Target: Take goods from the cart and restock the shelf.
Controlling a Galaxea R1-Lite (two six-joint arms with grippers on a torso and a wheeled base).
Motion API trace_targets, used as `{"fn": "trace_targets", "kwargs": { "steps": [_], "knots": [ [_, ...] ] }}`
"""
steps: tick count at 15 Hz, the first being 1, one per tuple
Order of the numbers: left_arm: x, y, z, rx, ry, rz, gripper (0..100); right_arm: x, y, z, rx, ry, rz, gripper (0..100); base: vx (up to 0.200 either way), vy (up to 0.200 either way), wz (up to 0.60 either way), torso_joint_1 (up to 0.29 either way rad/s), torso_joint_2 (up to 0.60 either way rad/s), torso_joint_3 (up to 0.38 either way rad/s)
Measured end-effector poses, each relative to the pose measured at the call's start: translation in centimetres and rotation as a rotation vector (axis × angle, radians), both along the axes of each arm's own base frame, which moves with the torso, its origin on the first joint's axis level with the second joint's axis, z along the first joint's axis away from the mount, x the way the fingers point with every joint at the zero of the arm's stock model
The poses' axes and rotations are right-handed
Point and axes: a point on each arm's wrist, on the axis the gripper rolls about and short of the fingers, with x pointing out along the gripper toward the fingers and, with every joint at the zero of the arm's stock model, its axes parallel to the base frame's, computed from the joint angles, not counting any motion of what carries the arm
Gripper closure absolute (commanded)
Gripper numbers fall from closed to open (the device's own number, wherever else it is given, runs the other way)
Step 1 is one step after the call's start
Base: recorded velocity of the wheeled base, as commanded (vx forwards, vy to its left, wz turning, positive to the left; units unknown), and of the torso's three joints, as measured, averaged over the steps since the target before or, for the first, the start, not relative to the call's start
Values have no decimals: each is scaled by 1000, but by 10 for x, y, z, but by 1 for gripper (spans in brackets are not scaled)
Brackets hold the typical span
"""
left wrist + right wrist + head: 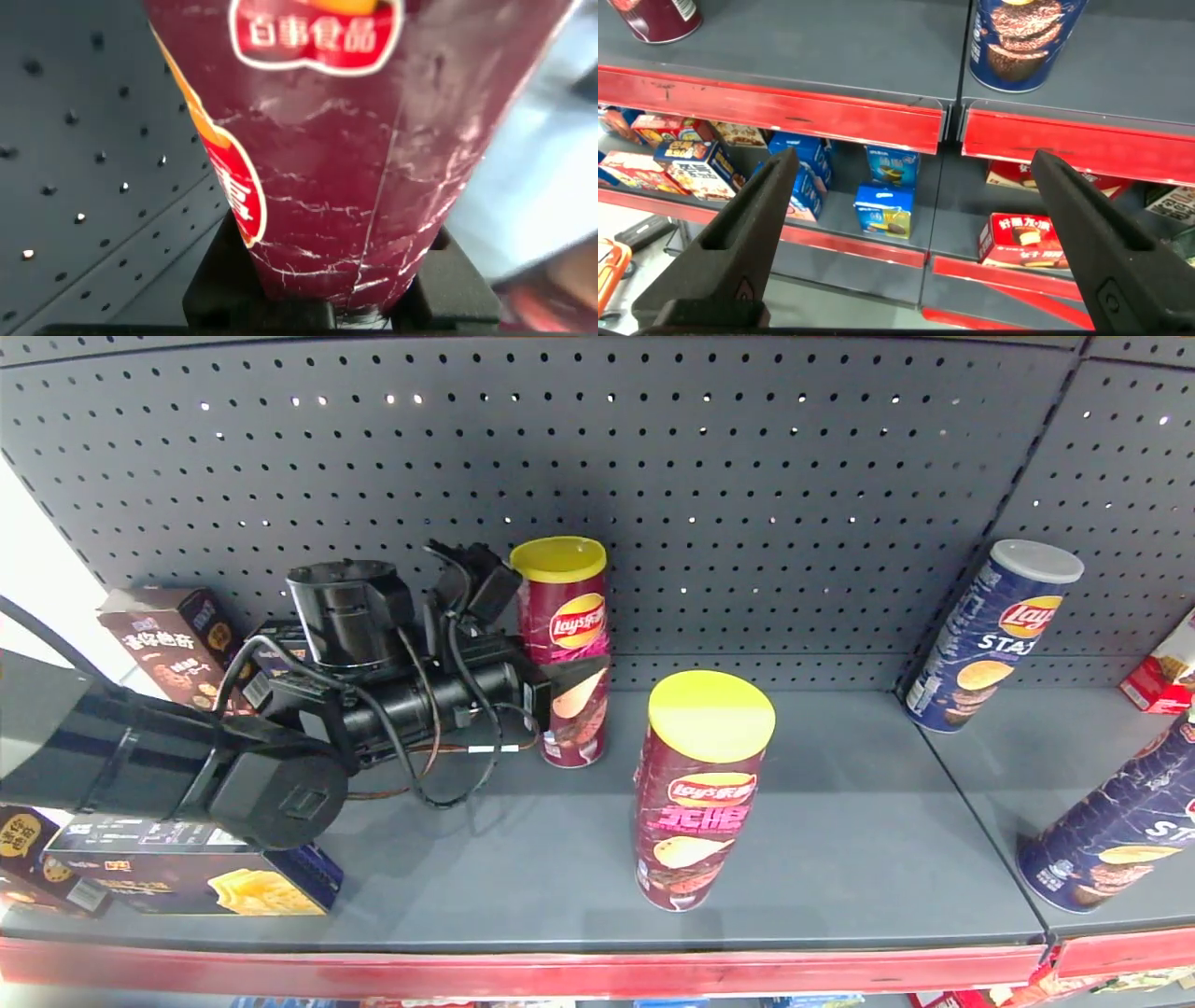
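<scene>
The maroon chip can (563,607) stood upright at the back of the shelf (840,821), close to the pegboard wall (747,476). It was clamped about its lower half by the left gripper (571,695), which was brought in level from 9 o'clock. In the left wrist view the can's wall was seen between the 2 black fingers (455,285), both pressed against it. Whether its base rested on the shelf could not be told.

The right gripper (915,252) was held with its jaws spread wide and nothing between them, facing the red shelf edge (785,107).

A 2nd maroon can (700,793) stood at 4 o'clock from the held one, well apart. A blue can (990,635) stood near the wall at 2 o'clock from the 2nd maroon can. Another blue can (1111,821), at 3 o'clock, was cut off by the picture's edge.

Part of the held can's label was hidden by the gripper, and a dark snack box (173,639) at 9 o'clock was partly covered by the arm. A flat box (187,877) lay at 8 o'clock under the arm.

Both maroon cans bore yellow lids and a red-and-yellow round logo; the smaller print was too fine to make out.
</scene>
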Motion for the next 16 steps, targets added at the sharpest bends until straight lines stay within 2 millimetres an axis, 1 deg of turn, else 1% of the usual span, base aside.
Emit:
{"fn": "trace_targets", "kwargs": {
  "steps": [1,4,8,11,13,14,16],
  "knots": [
    [6,-2,-3,13,17,7,100,0,0,0,0,0,0,0,0,0,0,0,0,0],
    [20,-13,-2,14,5,-5,100,0,0,0,0,0,0,0,0,0,0,0,0,0],
    [29,-33,3,-8,-35,-46,100,0,0,0,0,1,0,0,0,0,0,0,0,0],
    [35,-44,-3,-7,-40,-63,100,0,0,0,0,2,0,0,0,0,0,0,0,0],
    [40,-48,-7,-8,-46,-65,100,0,0,0,0,1,0,0,0,0,0,0,0,0],
    [42,-49,-9,-12,-58,-66,0,0,0,0,0,2,0,0,0,0,0,0,0,0],
    [44,-52,-14,-13,-66,-70,0,0,0,0,0,2,0,0,0,0,0,0,0,0]
  ]
}}
